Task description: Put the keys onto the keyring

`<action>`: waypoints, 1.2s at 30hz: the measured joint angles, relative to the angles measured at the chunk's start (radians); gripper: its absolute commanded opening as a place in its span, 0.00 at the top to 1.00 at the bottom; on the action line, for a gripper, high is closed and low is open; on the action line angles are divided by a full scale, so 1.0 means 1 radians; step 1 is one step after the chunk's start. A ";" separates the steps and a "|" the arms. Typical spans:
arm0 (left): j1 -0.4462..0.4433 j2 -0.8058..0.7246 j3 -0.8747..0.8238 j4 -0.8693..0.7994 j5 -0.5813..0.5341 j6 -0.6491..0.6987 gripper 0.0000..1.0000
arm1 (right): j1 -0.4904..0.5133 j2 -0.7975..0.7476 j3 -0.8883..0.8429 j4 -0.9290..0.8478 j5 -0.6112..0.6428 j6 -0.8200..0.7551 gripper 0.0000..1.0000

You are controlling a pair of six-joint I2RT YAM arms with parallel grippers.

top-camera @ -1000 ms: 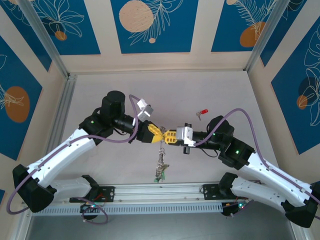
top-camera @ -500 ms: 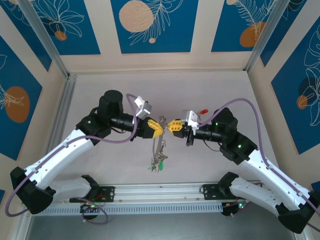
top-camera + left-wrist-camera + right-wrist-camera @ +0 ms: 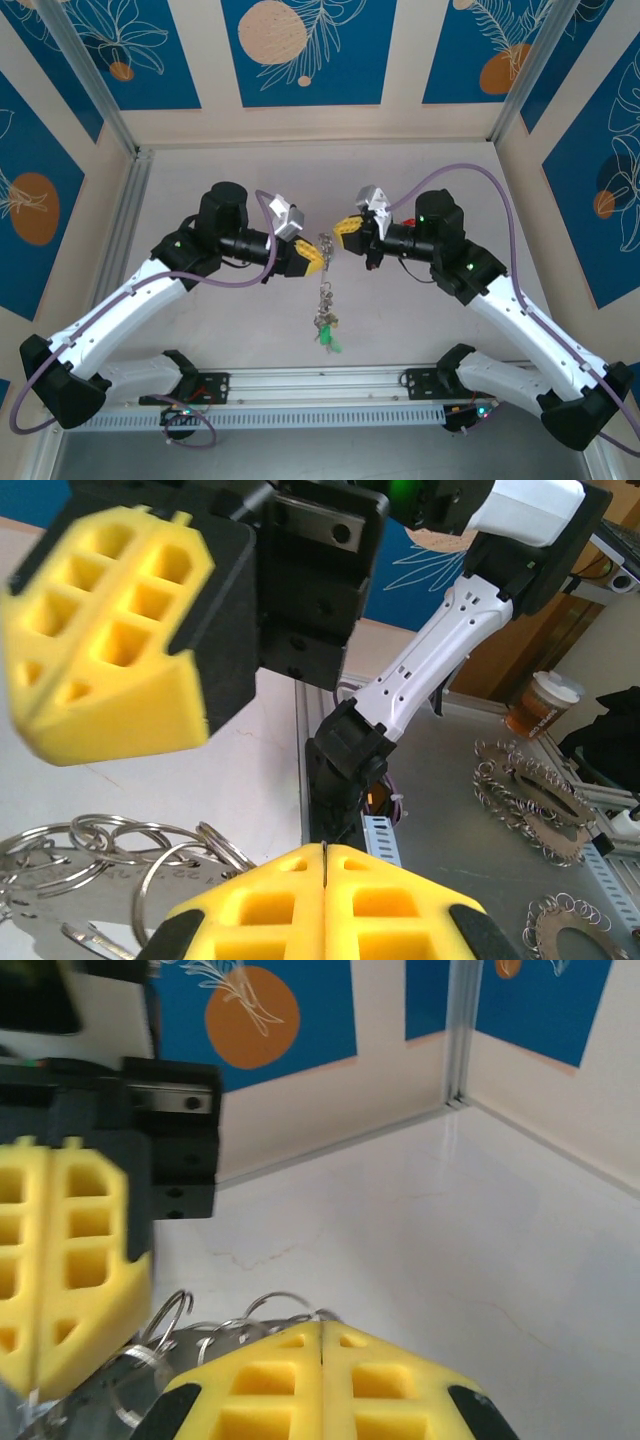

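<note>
The keyring (image 3: pixel 326 243) hangs in the air between my two grippers, and a string of clips and keys (image 3: pixel 324 318) dangles from it, ending in a green key (image 3: pixel 331 343). My left gripper (image 3: pixel 314 260) is shut, with a thin metal edge in the seam of its jaws (image 3: pixel 327 848). My right gripper (image 3: pixel 343 227) is also shut, with wire loops (image 3: pixel 255 1312) rising right at its tips (image 3: pixel 321 1325). In the left wrist view, several silver rings (image 3: pixel 130 842) lie on a flat metal tag (image 3: pixel 50 880), under the right gripper's yellow fingers (image 3: pixel 110 640).
A slotted aluminium rail (image 3: pixel 320 382) runs along the near edge between the arm bases. Purple cables (image 3: pixel 480 175) loop above both arms. The white table (image 3: pixel 200 170) is walled by blue patterned panels. Outside the cell, in the left wrist view, lie more ring bunches (image 3: pixel 525 790) and a cup (image 3: pixel 540 702).
The right gripper has moved up and back away from the left one, leaving the keyring at the left one. The hanging keys swung right. The red key on the table is now partly covered by the right arm.
</note>
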 measured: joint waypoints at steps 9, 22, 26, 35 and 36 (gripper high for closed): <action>0.000 -0.009 0.001 -0.012 -0.003 0.022 1.00 | 0.026 -0.110 -0.075 0.021 0.035 0.008 0.51; 0.000 -0.045 -0.020 0.084 -0.014 0.014 1.00 | 0.158 -0.209 -0.193 0.099 -0.035 -0.061 0.50; 0.000 -0.048 -0.031 0.087 -0.042 0.014 1.00 | 0.142 -0.202 -0.200 0.107 0.048 -0.047 0.47; 0.047 -0.058 -0.154 0.110 -0.202 -0.068 1.00 | -0.240 -0.019 -0.128 -0.051 0.251 0.161 0.33; 0.057 -0.058 -0.171 0.116 -0.216 -0.085 1.00 | -0.285 0.013 -0.117 -0.067 0.264 0.174 0.34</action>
